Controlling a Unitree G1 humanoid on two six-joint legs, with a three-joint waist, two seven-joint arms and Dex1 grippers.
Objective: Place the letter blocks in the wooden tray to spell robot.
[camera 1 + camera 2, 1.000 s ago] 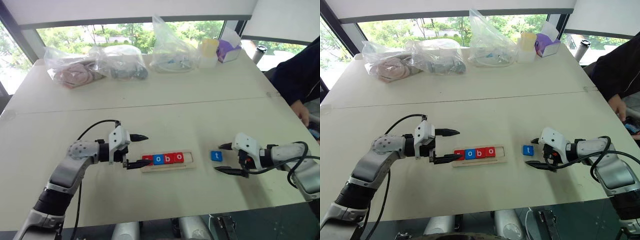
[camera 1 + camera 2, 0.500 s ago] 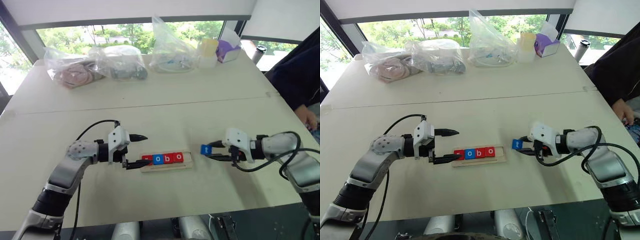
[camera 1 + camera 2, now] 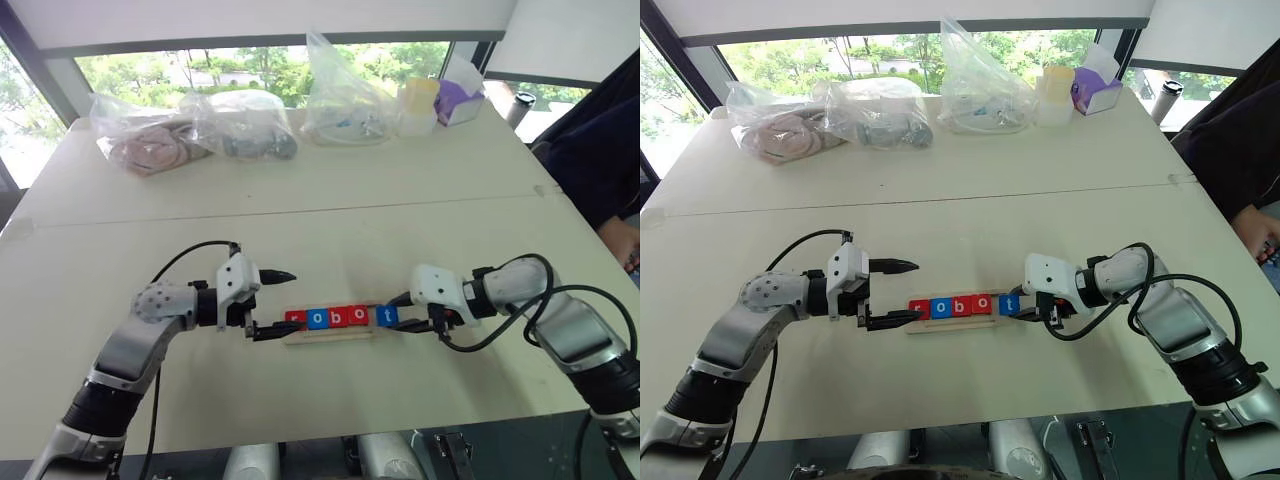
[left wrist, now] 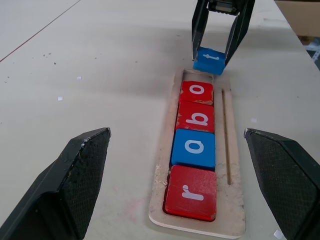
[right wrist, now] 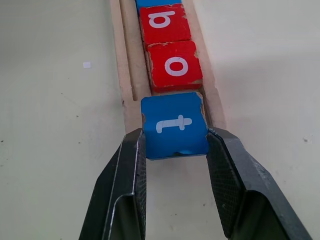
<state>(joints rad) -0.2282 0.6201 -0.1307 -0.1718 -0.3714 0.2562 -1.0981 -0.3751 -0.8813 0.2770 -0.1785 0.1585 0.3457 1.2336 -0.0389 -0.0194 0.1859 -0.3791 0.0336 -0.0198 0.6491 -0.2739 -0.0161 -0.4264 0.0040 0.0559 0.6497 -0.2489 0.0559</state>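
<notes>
The wooden tray [image 3: 322, 337] lies in front of me with several letter blocks in its slot: a red r [image 4: 191, 192], a blue o [image 4: 195, 147], a red b [image 4: 195, 117] and a red o [image 4: 196, 92]. My right gripper [image 5: 175, 142] is shut on the blue t block [image 5: 174, 125]. It holds the t at the tray's right end, right beside the red o. Whether the t rests in the slot I cannot tell. My left gripper [image 3: 275, 302] stands open at the tray's left end, one finger [image 4: 75, 175] on each side of it, touching no block.
Clear plastic bags [image 3: 150, 140] [image 3: 345, 100], a yellow-lidded cup [image 3: 417, 105] and a purple box [image 3: 458, 100] line the table's far edge. A person in a dark sleeve [image 3: 600, 150] sits at the right. A seam crosses the table behind the tray.
My right gripper shut on the blue t block and carried it left from the open table to the tray's right end. The left arm stayed still.
</notes>
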